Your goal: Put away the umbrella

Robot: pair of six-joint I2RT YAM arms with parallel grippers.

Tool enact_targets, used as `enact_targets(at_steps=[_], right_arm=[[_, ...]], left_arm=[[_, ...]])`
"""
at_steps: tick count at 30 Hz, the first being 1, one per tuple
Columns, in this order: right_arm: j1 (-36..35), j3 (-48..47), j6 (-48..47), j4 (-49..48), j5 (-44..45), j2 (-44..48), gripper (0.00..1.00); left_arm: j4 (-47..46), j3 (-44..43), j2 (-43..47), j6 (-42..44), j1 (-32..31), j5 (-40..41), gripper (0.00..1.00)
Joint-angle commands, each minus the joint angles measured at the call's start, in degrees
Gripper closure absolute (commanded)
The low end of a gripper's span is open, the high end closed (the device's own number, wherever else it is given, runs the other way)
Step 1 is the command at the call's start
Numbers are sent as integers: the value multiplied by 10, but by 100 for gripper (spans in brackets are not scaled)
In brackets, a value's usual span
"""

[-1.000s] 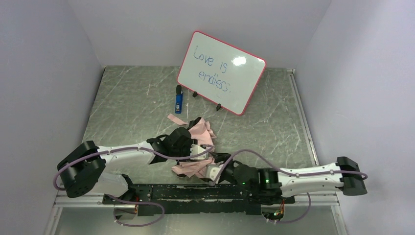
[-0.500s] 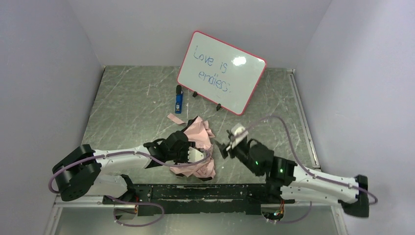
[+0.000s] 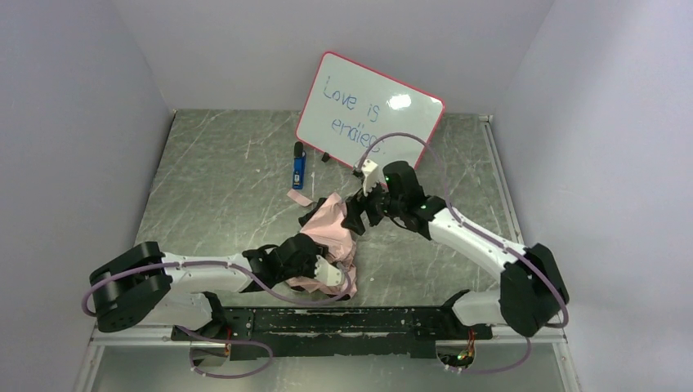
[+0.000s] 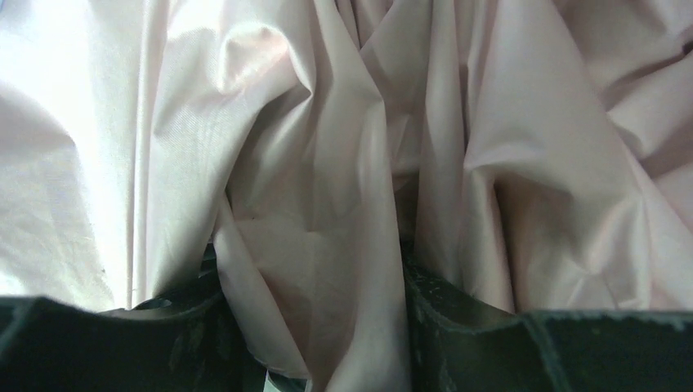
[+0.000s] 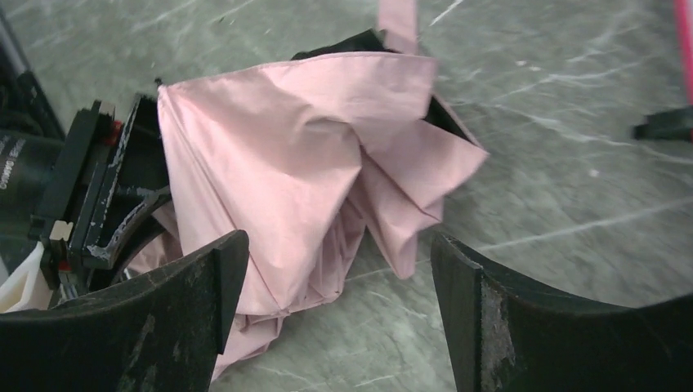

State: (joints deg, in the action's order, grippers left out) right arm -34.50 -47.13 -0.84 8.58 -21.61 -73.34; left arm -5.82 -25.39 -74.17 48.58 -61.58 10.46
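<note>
Two grippers on one floppy umbrella (image 3: 333, 230), and neither looks to have anything solid, so that's my worry. It's sitting crumpled about mid-table, a bit closer to the near edge.

The left gripper (image 4: 310, 265) has a fold of the pink cloth bunched between narrow jaws. As far as I can tell it's only cloth, no shaft or rib. If that arm tugs, I'd guess the thin fabric slides out or strains at the ribs.

The right gripper (image 5: 339, 251) hangs over the far-right side of the bundle with its jaws wide and nothing in them. Straight below is more loose cloth, so closing there probably just pinches fabric again, and then both arms would be pulling on a rag instead of folding it up. I can't see the shaft or handle from any view, so there's no telling whether it's collapsed.

The right arm is also reaching toward the far edge, close to the whiteboard (image 3: 372, 114), so a wide swing could clip it. The strap (image 3: 295, 198) pokes out on the far-left side and could snag.
</note>
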Motion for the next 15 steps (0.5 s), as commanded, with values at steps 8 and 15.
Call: enact_targets(at_steps=[8,15], right_arm=[[-2,-53,-117,66,-212,-133,5],[-52,-52,-149,98,-167,-199,5]], left_arm=[[-19,19,-32,35,-26,54,51],[-22,19,-40,35,-32,59,51]])
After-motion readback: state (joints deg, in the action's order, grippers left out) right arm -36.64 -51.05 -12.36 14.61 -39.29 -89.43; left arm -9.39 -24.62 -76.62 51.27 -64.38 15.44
